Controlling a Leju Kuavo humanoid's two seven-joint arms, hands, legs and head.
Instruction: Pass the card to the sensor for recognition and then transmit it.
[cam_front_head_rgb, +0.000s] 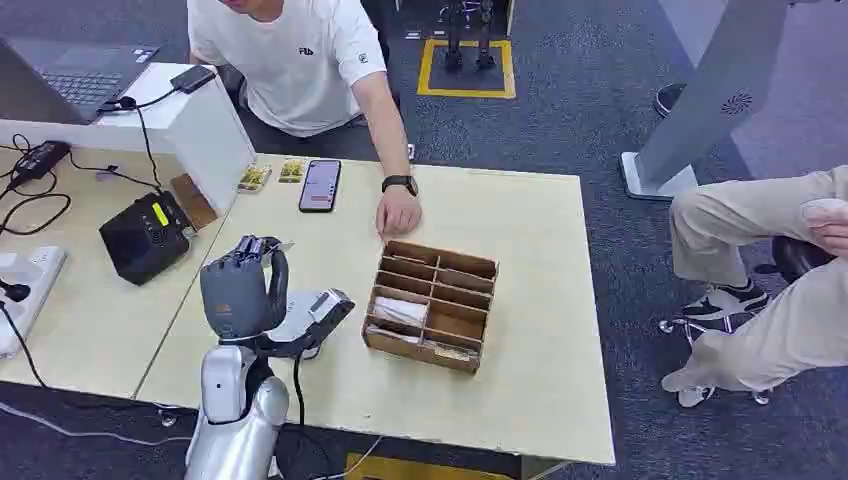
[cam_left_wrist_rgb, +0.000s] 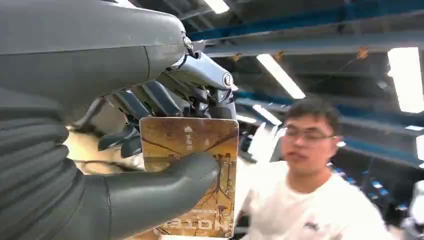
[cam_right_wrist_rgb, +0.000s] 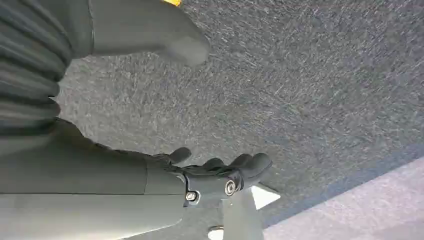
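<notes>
My left hand (cam_front_head_rgb: 243, 290) is raised above the near left part of the wooden table (cam_front_head_rgb: 530, 330). It pinches a brown patterned card (cam_left_wrist_rgb: 200, 140) upright between the thumb (cam_left_wrist_rgb: 165, 185) and the darker fingers (cam_left_wrist_rgb: 150, 100). Just beside and below the hand lies a white and black scanner-like device (cam_front_head_rgb: 318, 312). A black box with a yellow label (cam_front_head_rgb: 147, 236) sits on the neighbouring table to the left. My right hand (cam_right_wrist_rgb: 215, 175) hangs over grey carpet with its fingers apart and nothing in it.
A wooden compartment box (cam_front_head_rgb: 432, 305) holding cards stands mid-table, right of my left hand. A person in a white shirt (cam_front_head_rgb: 300, 60) sits across, one hand (cam_front_head_rgb: 397, 213) resting by the box. A phone (cam_front_head_rgb: 320, 185) lies at the far edge. Another person (cam_front_head_rgb: 770, 270) sits at right.
</notes>
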